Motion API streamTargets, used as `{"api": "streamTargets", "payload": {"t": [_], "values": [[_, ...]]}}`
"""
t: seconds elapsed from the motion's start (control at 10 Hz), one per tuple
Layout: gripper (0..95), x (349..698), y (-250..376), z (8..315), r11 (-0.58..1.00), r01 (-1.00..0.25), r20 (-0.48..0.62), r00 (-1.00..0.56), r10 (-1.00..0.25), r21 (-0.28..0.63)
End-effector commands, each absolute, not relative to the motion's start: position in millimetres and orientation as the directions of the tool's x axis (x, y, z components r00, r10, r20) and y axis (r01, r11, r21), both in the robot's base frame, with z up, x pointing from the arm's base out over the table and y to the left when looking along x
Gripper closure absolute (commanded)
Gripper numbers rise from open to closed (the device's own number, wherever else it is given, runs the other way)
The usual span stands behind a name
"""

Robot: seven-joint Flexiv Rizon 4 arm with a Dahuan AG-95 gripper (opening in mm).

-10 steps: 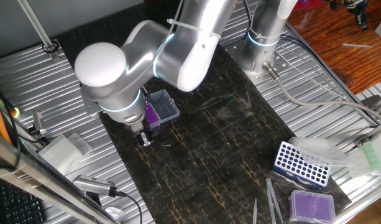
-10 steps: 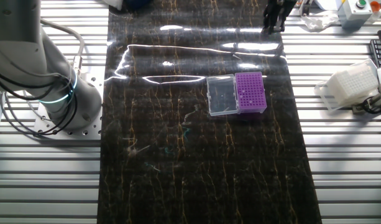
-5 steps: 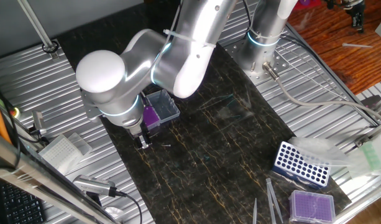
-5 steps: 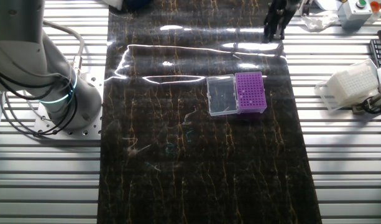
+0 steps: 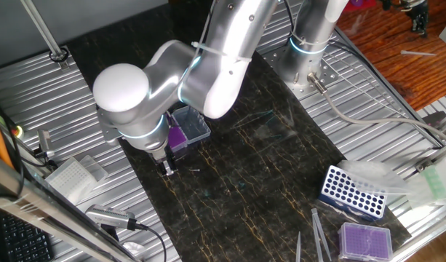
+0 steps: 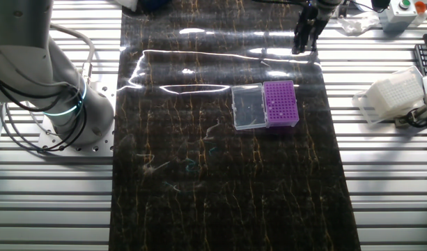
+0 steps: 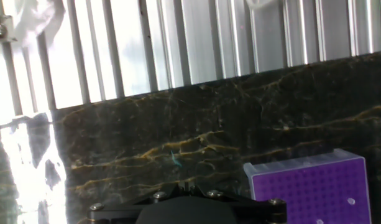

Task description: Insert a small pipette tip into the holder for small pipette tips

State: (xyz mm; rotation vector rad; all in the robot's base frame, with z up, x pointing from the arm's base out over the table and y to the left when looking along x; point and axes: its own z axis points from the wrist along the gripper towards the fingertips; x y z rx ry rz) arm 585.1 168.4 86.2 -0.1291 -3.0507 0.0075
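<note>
**Pipette tip seems to lie flat beside the fingers**

Pipette tip (image 5: 196, 171), if the thin pale sliver is it, lies flat on the table (image 5: 230, 196), just beside the fingers (image 5: 167, 169). Its long axis points roughly toward them. The purple rack (image 5: 176, 135) stands near, on the other side. The fingers are closed, and they hold nothing.

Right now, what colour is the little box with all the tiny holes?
Purple. The holder shows it best in one of the fixed views, with a clear lid beside it.
</note>
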Motion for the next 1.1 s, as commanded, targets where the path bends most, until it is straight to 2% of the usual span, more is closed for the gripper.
{"api": "streamTargets", "payload": {"t": [0.1,0.5,1.1], "values": [[95.0,583.7,167.2,85.5,0.998,0.070,0.082,-0.994,0.070,-0.007],[95.0,583.6,167.3,85.7,0.996,0.090,0.082,-0.993,0.090,-0.010],[95.0,583.6,167.3,85.7,0.982,0.188,0.102,-0.977,0.188,-0.005]]}}
